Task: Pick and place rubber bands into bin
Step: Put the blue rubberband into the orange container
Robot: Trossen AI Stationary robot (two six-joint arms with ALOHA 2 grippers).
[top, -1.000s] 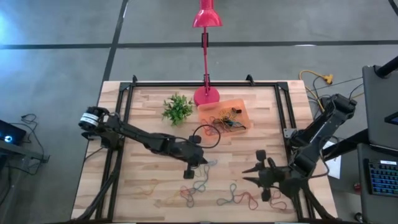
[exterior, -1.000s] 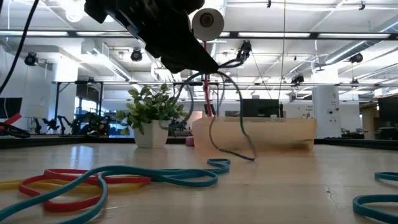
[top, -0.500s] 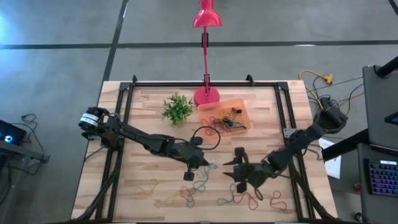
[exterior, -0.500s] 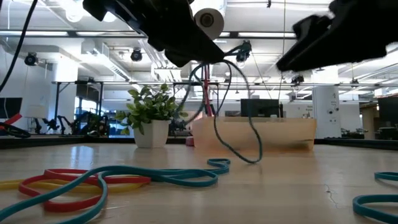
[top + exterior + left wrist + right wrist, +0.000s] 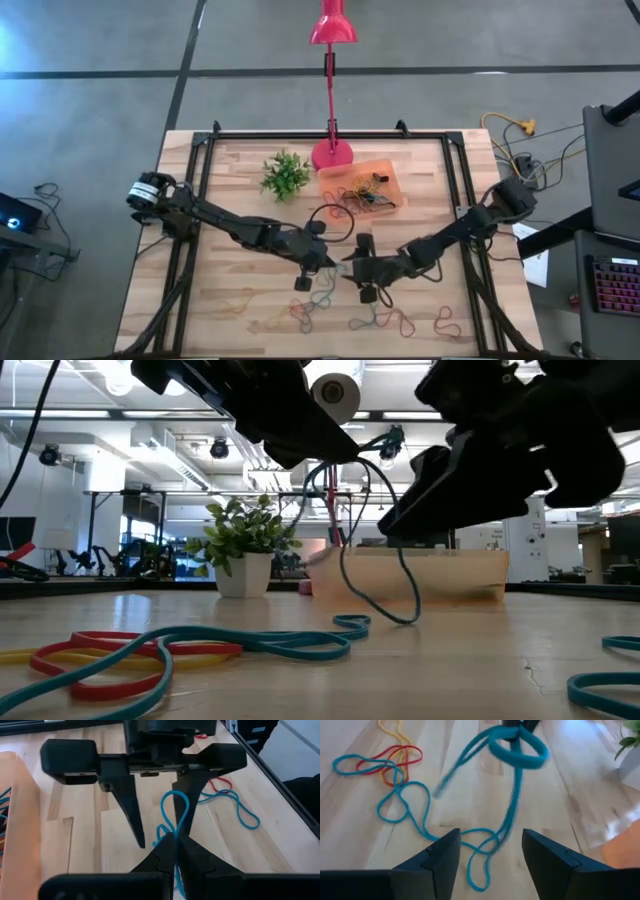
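Observation:
A teal rubber band [image 5: 517, 750] hangs from my left gripper [image 5: 328, 262], which is shut on it above the middle of the table. The band's strands drop toward the wood, where more teal loops [image 5: 480, 850] lie. My right gripper [image 5: 347, 270] stands open right in front of the left one, facing it. Its two fingers [image 5: 131, 810] are on either side of the raised loop [image 5: 175, 810] without touching it. The orange bin [image 5: 368, 172] sits at the far middle with several bands inside. My left gripper pinches the teal band between its two shut fingertips [image 5: 167, 847], a little below the top of the loop [image 5: 174, 820]. The fingers come slanting down from the table's left. A small loop stands up past the fingertips and the rest hangs slack below them.
Loose coloured bands lie along the near part of the table [image 5: 300, 315] [image 5: 385, 322] [image 5: 445, 320] [image 5: 235, 303]. A small green plant [image 5: 285, 175] and a pink lamp base [image 5: 332, 155] stand beside the bin. A black cable [image 5: 330, 215] loops off the left arm.
My right gripper has swept from the near right part of the table toward the left and down, up to the left gripper, and its fingers have spread wider. The band hanging from the left gripper has swung a little.

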